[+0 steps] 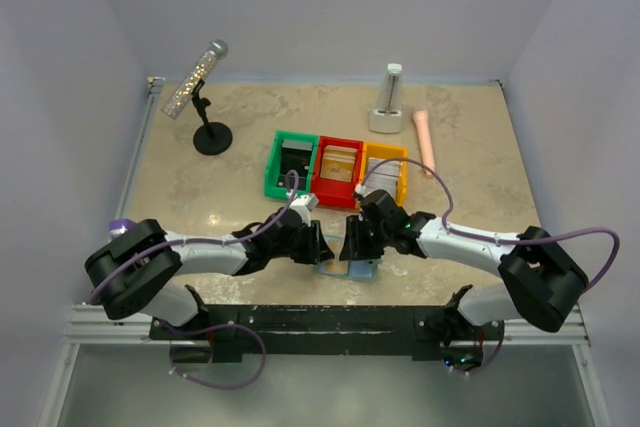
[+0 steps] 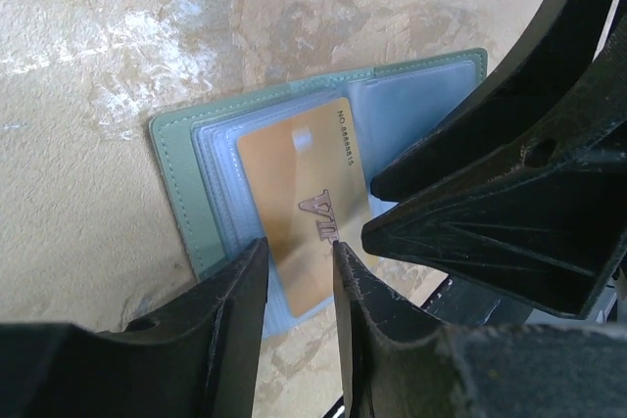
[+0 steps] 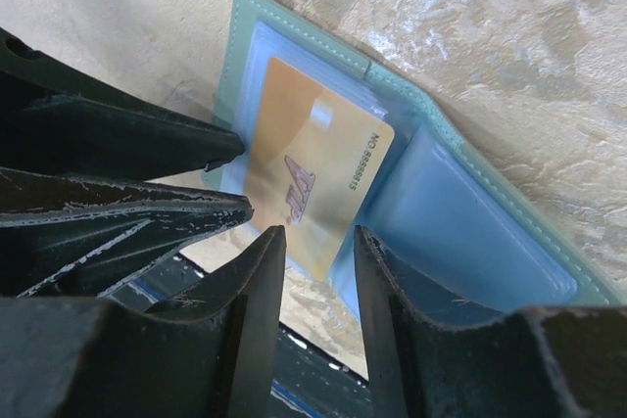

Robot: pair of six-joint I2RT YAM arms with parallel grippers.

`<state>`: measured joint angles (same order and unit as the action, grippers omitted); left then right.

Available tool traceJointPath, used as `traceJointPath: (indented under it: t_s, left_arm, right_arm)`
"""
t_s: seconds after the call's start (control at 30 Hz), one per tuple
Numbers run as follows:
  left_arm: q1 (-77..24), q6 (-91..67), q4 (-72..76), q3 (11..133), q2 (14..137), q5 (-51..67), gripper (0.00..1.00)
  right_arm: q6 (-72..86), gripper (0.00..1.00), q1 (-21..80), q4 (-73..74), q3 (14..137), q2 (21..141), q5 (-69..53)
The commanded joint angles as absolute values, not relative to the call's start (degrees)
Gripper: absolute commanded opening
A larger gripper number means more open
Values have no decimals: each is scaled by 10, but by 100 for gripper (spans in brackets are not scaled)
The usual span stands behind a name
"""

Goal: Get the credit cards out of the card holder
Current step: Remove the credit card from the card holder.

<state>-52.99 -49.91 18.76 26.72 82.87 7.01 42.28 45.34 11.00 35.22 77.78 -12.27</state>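
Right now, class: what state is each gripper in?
Left gripper: open over the credit card, gripping nothing.
Right gripper: open, gripping nothing too.

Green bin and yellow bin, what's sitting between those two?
The red bin, flanked by the green bin and yellow bin, in the top external view.

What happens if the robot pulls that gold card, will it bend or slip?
The gold card is thin and flat with a glossy sheen, so it probably stays fairly stiff but may be slippery to pinch. The card holder lies open and looks thin and light, so it would likely slide or lift along unless pinned.
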Motion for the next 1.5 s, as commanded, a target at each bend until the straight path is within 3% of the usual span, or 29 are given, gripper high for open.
traceJointPath:
  t_s: [0.0, 0.6, 0.87, 1.2, 1.47]
  left_arm:
    - [-528, -501, 204, 268, 844, 72, 37]
    - [-528, -525, 214, 232, 849, 52, 29]
    - [-528, -515, 208, 234, 772, 45, 38]
    - [-529, -528, 308, 242, 802, 125, 37]
    - [-529, -530, 298, 245, 833, 115, 34]
  right_arm:
    - [442, 40, 452, 87, 341, 777, -100]
    - [463, 40, 444, 76, 317, 758, -92]
    - [454, 41, 443, 83, 321, 760, -96]
    - [453, 43, 441, 83, 321, 761, -98]
    - [453, 43, 441, 83, 319, 757, -99]
